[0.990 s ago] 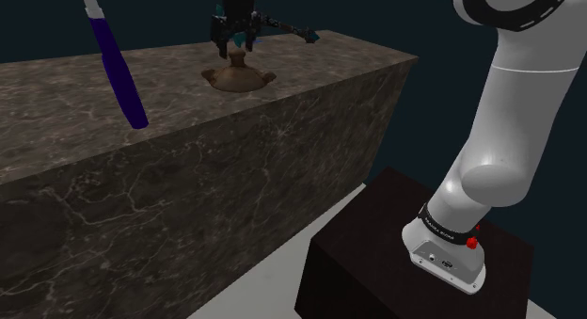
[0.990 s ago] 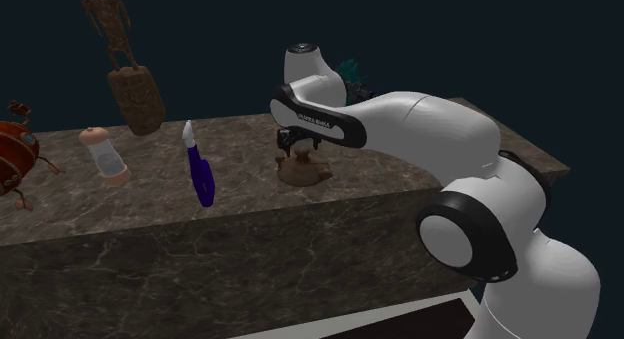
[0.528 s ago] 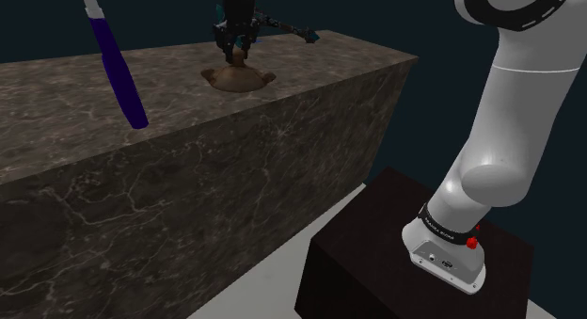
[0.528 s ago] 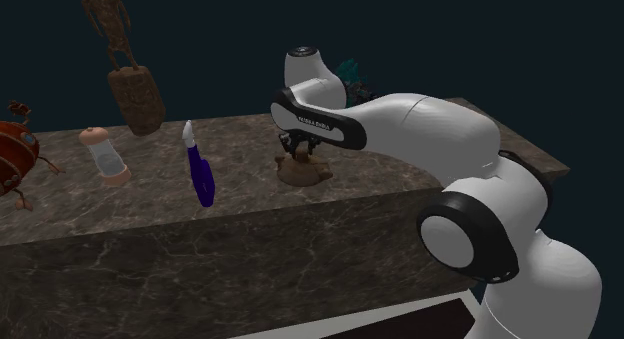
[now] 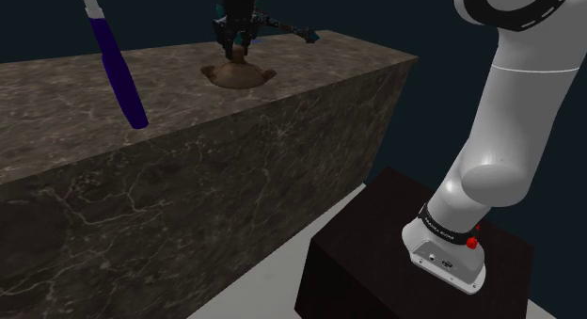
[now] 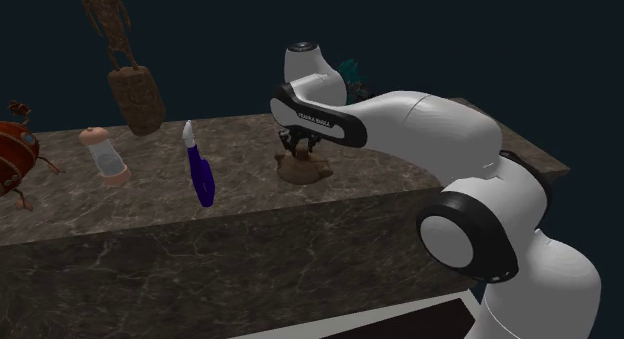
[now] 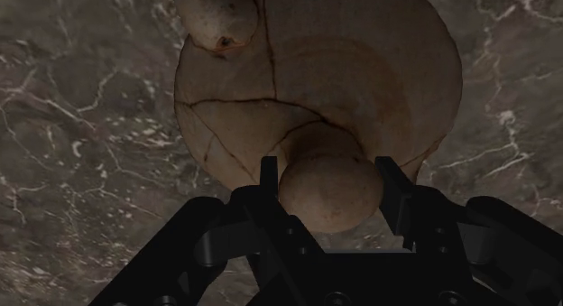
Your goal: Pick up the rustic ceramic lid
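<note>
The brown, crackled ceramic lid point(image 7: 307, 78), a shallow dome with a round knob point(image 7: 329, 194) at its centre and a small lug at the rim, sits at the top of the dark veined marble counter point(image 5: 188, 167), closer to the near edge and toward the end nearest the arm. The all-black two-finger gripper point(image 7: 329, 173) points straight down onto it; the fingers point(image 7: 269, 171) are clamped on the knob, one at each side and both touching it. In the shoulder view the gripper point(image 5: 237, 50) stands directly above the lid point(image 5: 241, 75); whether the lid's rim touches the stone or hangs just clear of it cannot be determined. In the second exterior view the white arm point(image 6: 420, 132) reaches across the counter point(image 6: 250, 242) to the lid point(image 6: 303, 170). Near the lid stands a slender purple stick with a white tip point(image 6: 200, 172), tilted. Further along are a pale cylinder with tan ends point(image 6: 104, 154), a brown carved figure on a thick, block-like base point(image 6: 132, 87) and a red-orange round object point(image 6: 12, 152) at the picture's edge. A teal object point(image 6: 349, 69) shows behind the arm. The counter is a solid block on a pale grey floor point(image 5: 254, 289); the dark box stand point(image 5: 357, 261) is beside it. The backdrop is flat dark blue.
</note>
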Tool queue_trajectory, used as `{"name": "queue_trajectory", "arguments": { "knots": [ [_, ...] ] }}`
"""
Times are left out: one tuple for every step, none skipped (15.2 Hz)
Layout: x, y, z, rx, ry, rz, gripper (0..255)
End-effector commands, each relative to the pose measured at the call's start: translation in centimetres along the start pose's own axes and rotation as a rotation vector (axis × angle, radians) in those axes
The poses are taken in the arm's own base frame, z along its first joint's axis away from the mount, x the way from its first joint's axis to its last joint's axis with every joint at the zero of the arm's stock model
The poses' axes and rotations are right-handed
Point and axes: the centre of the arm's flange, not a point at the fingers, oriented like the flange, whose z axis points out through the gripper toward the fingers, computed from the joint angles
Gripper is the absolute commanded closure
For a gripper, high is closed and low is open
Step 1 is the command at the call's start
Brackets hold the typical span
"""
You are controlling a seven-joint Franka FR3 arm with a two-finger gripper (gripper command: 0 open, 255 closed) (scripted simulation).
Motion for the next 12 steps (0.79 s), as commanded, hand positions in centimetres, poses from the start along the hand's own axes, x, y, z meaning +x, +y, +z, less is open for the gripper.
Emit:
{"name": "queue_trajectory", "arguments": {
  "knots": [
    [0.3, 0.1, -1.0, 0.000, 0.001, 0.000, 255],
    [0.4, 0.1, -1.5, 0.000, 0.001, 0.000, 255],
    [0.5, 0.1, -2.0, 0.000, 0.001, 0.000, 255],
    [0.6, 0.1, -2.6, 0.000, 0.001, 0.000, 255],
    [0.7, 0.1, -3.1, 0.000, 0.001, 0.000, 255],
    [0.8, 0.2, -3.6, 0.000, 0.001, 0.000, 255],
    [0.9, 0.2, -4.1, 0.000, 0.001, 0.000, 255],
    [1.0, 0.2, -4.6, 0.000, 0.001, 0.000, 255],
    [1.1, 0.2, -5.2, 0.000, 0.001, 0.000, 255],
    [1.2, 0.2, -5.7, 0.000, 0.001, 0.000, 255],
    [1.3, 0.3, -6.2, 0.000, 0.001, 0.000, 255],
    [1.4, 0.3, -6.7, 0.000, 0.001, 0.000, 255]
  ]
}}
